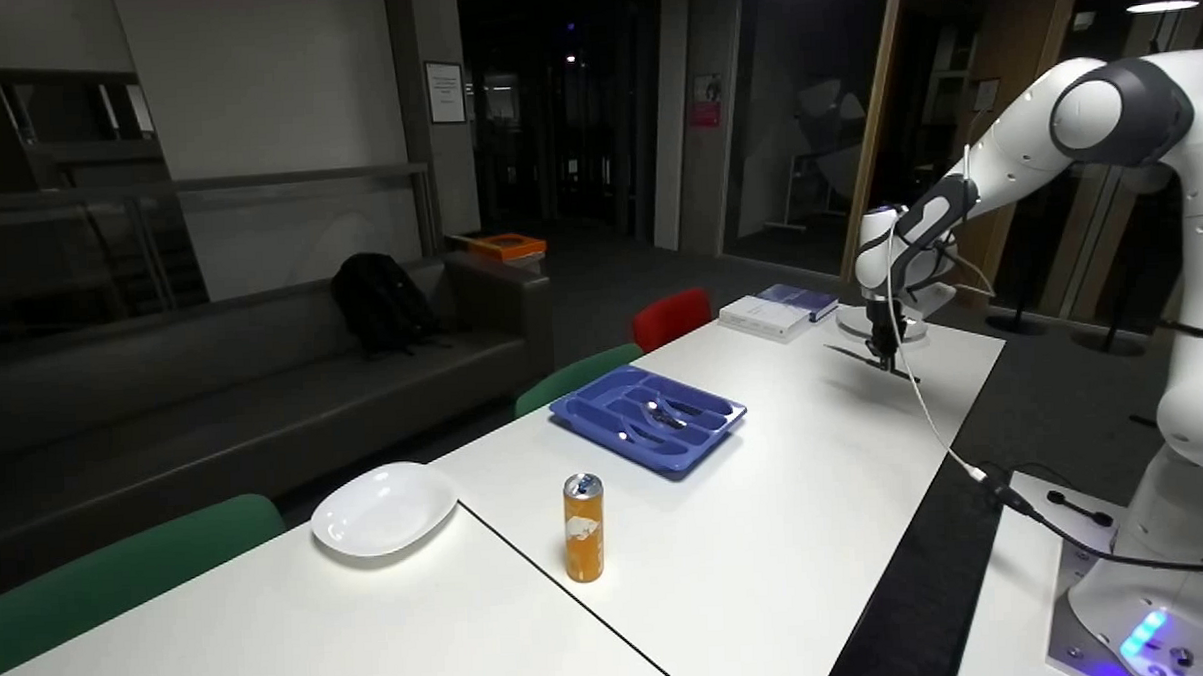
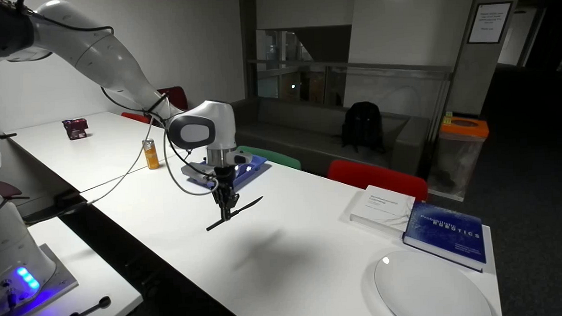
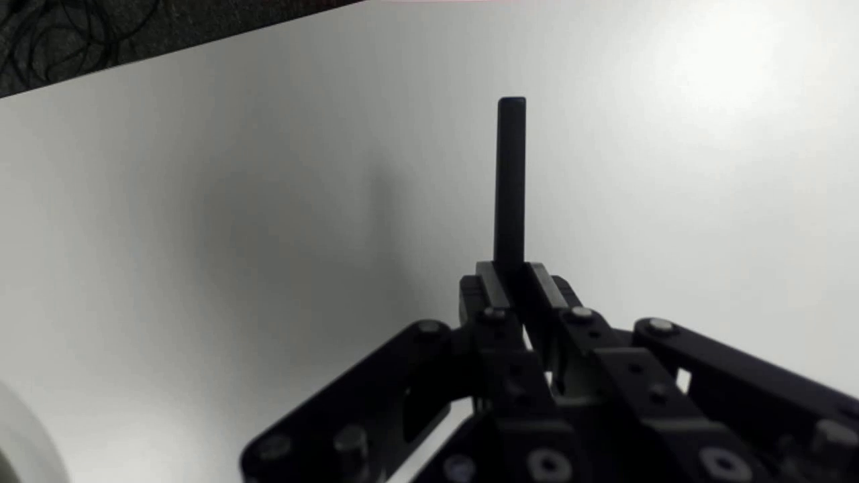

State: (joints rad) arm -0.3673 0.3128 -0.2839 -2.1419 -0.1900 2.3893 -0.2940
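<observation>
My gripper point(image 2: 225, 217) is shut on a black knife point(image 2: 251, 204), pinched at its handle and held above the white table point(image 2: 301, 213). In that exterior view the blade points up and to the right, while the handle end dips down to the left. Only the straight black handle point(image 3: 511, 178) shows in the wrist view, sticking out past the fingertips; the blade is hidden there. A soft shadow of the gripper and knife falls on the table below. In an exterior view, the knife point(image 1: 846, 351) is near a white round plate at the table's far end.
A blue cutlery tray point(image 1: 710, 444) holds several utensils. An orange can point(image 1: 585, 539) stands upright near the table seam, with a white bowl point(image 1: 384, 511) beyond it. A white book point(image 2: 383, 208), a blue book point(image 2: 445, 234) and the round plate point(image 2: 430, 288) occupy the far end.
</observation>
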